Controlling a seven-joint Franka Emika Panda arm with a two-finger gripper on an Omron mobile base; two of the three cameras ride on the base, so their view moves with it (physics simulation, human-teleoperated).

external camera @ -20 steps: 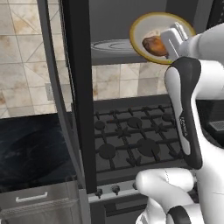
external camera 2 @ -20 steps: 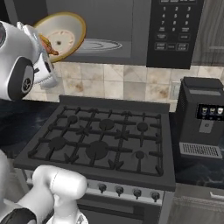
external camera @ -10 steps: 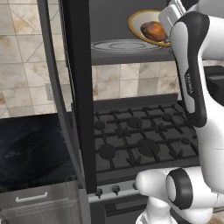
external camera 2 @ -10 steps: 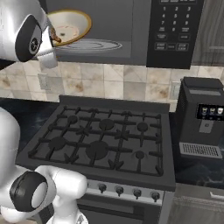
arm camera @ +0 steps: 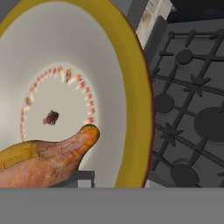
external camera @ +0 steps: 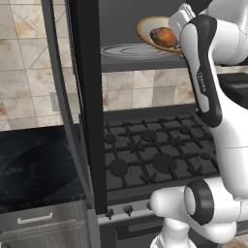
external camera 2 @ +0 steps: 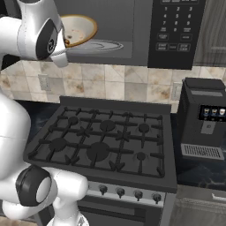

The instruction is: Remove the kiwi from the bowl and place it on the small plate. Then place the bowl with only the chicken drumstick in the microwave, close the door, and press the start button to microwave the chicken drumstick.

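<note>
Gripper (external camera: 180, 30) clamped narrowly on the rim of the one bowl (external camera: 147, 29), holding it tilted at the mouth of the open microwave (external camera 2: 132, 26), just above the single glass turntable (external camera: 138, 50); one drumstick (external camera: 162, 36) lies inside the bowl, its bone end (arm camera: 85, 133) pointing toward the centre in the hand view. Door (external camera: 85, 97) swung wide open at left; stove (external camera 2: 106, 141) below carries six burners and four knobs (external camera 2: 128, 193). Keypad (external camera 2: 174, 31) digits legible; one coffee machine (external camera 2: 205, 126) stands right of the stove, screen icons illegible.
</note>
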